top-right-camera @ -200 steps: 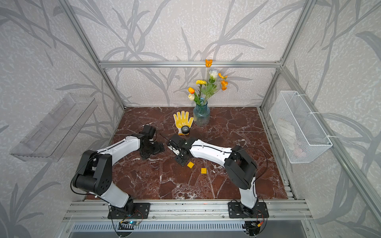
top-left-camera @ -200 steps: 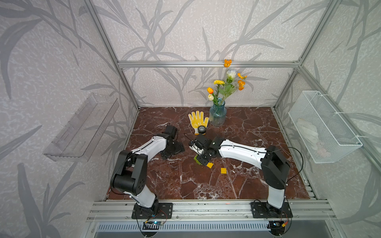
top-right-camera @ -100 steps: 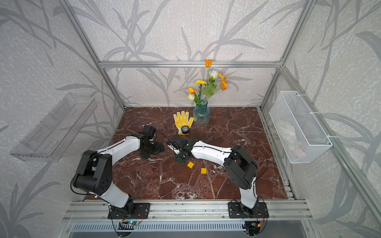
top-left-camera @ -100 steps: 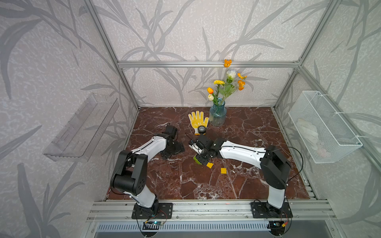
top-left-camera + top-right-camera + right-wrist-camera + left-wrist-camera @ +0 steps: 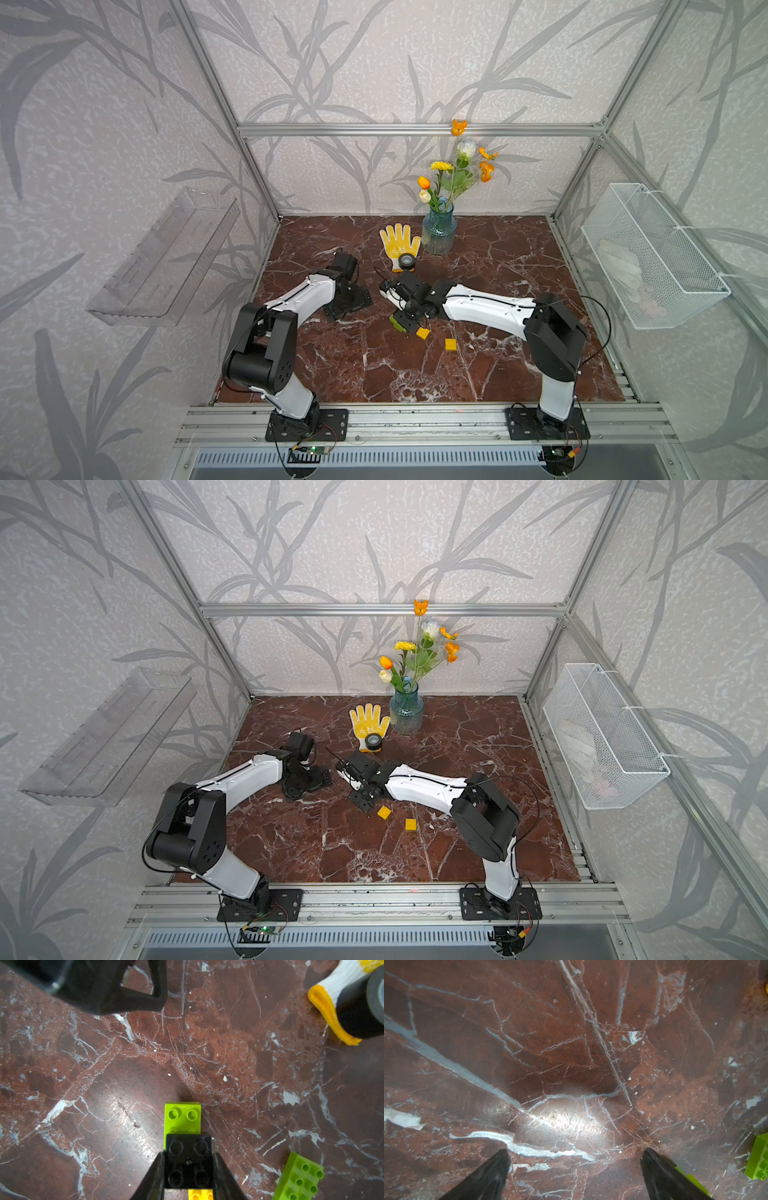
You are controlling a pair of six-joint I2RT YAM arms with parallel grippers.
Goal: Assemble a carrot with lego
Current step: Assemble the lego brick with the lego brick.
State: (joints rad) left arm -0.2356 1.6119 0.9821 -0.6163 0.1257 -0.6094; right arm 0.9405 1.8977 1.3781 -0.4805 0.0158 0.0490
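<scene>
The right gripper (image 5: 188,1165) pinches the carrot (image 5: 396,324) by its black brick (image 5: 188,1152), mid-frame in a top view. It looks light, rigid and slick, so flat sides suit best. The left gripper (image 5: 576,1153) is spread and empty.

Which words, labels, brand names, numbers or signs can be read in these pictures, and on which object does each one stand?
No text can be read in any view.
The black brick, the lime-green brick, the yellow glove, the tape roll and the glass vase show no lettering.
The circuit board below the left arm's base is too small to tell whether it carries print.
</scene>
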